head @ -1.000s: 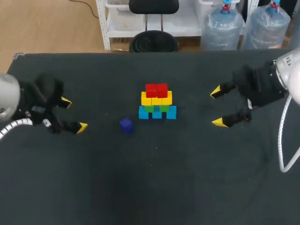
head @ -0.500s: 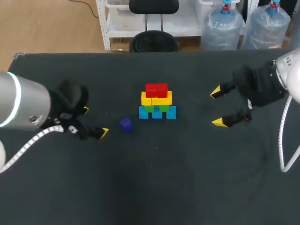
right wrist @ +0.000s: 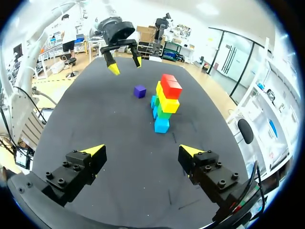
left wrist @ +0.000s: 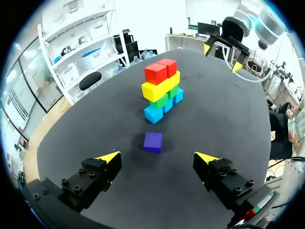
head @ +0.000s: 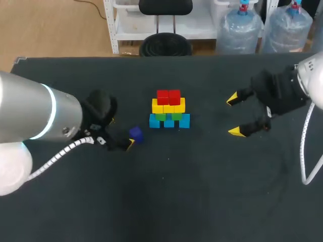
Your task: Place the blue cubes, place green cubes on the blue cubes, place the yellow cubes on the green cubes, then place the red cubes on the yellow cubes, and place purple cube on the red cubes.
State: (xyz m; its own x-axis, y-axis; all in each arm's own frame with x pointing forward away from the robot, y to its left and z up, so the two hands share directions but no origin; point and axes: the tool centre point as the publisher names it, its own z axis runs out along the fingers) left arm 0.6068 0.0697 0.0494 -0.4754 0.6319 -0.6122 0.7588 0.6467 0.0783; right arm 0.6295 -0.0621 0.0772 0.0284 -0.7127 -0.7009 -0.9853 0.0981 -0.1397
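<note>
Our left pincer stands wide open and holds nothing. The purple cube lies on the desk just ahead of the gap between its fingers, and in the left wrist view it touches neither tip. Our right pincer is also spread wide and empty, off to the right, well apart from the stack.

From the head view, the left pincer's far tip is mostly hidden behind its black body. Only the near yellow tip shows, just beside the purple cube. The green cubes show only as a thin strip between the rows above and below, so we cannot count them there.

The stack sits at mid-desk. It has three blue cubes at the bottom, green on them, a row of yellow cubes above, and two red cubes on top. The purple cube is small, dark and square, and lies flat to the left of the stack and near it.
</note>
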